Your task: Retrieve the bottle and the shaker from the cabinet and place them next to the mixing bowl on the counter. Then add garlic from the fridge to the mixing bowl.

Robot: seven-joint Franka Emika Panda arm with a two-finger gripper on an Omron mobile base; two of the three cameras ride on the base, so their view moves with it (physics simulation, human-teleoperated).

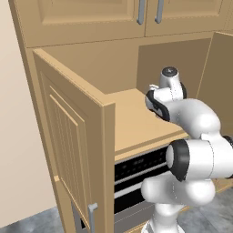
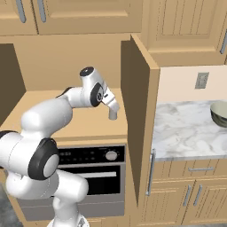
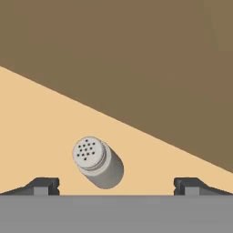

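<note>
While your gripper (image 3: 116, 186) hangs wide open and empty over the shaker (image 3: 98, 161), weigh these:
Shaker: it stands on the cabinet (image 2: 88, 124) shelf, between your 2 fingertips but nearer 1.
Risk: closing off-centre may tip it; it looks small and light.
Risk: the cabinet's side wall is near your wrist.
Surface: smooth tan wood.
Room: the mixing bowl (image 2: 219, 113) waits on the counter (image 2: 186, 133), beyond the open door.

Camera placement: two base views, one hand view.
Both base views look forward from behind the arm, sharing the cabinet (image 1: 136, 123) shelf; the hand view faces close down onto it.
</note>
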